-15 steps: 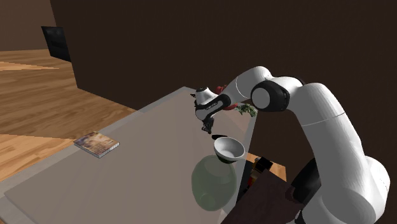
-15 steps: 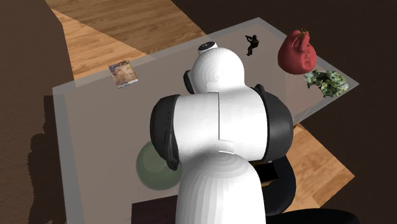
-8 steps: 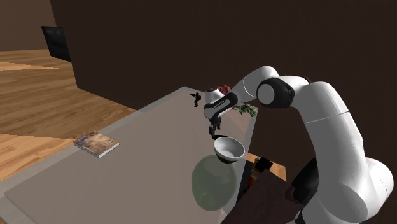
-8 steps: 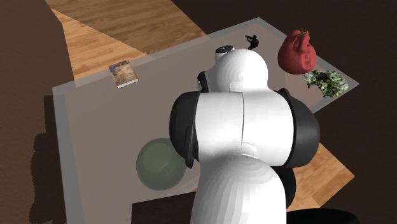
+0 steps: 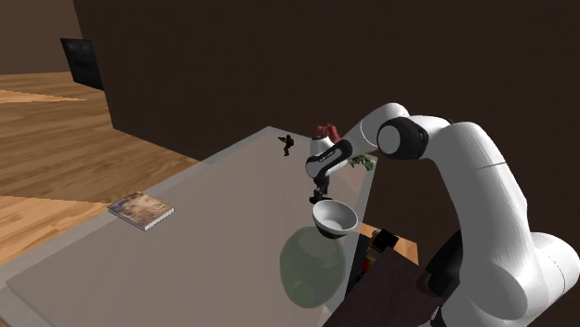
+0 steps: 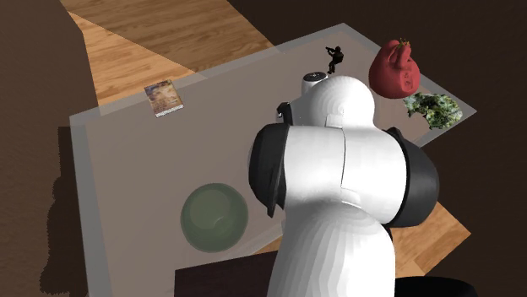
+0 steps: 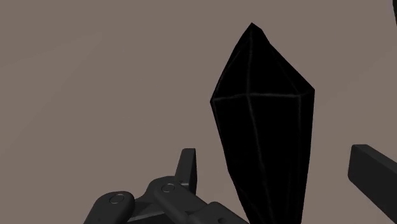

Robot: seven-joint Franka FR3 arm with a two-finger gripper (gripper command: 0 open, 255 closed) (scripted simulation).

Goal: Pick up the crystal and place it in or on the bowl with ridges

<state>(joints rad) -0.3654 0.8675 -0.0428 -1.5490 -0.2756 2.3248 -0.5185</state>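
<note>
A black faceted crystal point(image 7: 264, 121) stands between my gripper's fingers, apart from both; the table surface shows behind it. My gripper point(image 7: 270, 156) is open, its left finger point(image 7: 188, 167) and right finger point(image 7: 374, 170) set wide apart. In the shoulder view the gripper point(image 5: 321, 196) points down right at the far rim of a small white bowl point(image 5: 336, 219), which sits near the table's right edge. A larger green bowl point(image 5: 309, 268) lies just in front of the white one and shows in the second exterior view as the green bowl point(image 6: 214, 217). My arm hides the white bowl there.
On the grey table point(image 5: 186, 241) lie a book point(image 5: 140, 208) at the left, a small black figurine point(image 5: 287, 144) at the far end, a red object point(image 6: 394, 67) and a leafy green thing point(image 6: 432, 110). A dark box point(image 5: 390, 288) stands by the stand.
The gripper moved right and down from the table's far end to the white bowl's rim. Its open fingers came down around the crystal.
</note>
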